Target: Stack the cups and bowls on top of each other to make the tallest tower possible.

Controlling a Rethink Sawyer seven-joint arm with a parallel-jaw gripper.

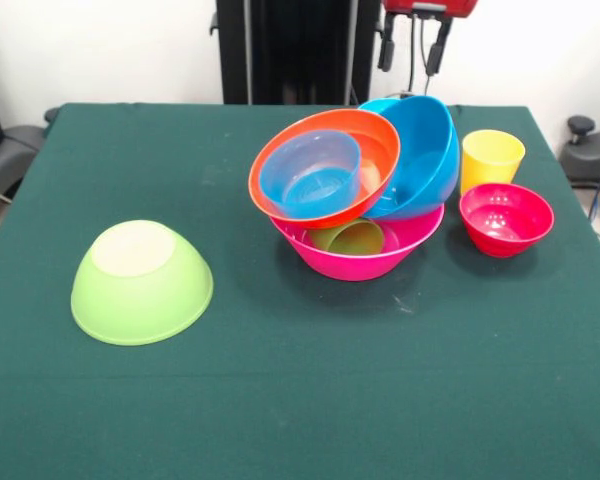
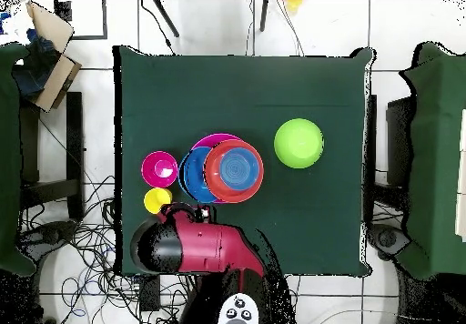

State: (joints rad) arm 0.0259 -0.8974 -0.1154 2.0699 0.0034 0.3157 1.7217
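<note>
Orange bowl (image 2: 234, 171) atop nested bowls

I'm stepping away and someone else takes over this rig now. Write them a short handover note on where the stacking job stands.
Hand: drawn back at the table's far edge, holding nothing; open or shut cannot be told.
Things: magenta bowl upright, with the olive-green cup lying inside it. Orange bowl and blue bowl lean tilted on it, the translucent blue cup inside the orange bowl. Yellow cup and crimson bowl stand upright on the table beside the pile. Lime-green bowl sits upside down, apart.
Done: a loose, leaning pile only.
Left: build a steady tower with all pieces.
</note>
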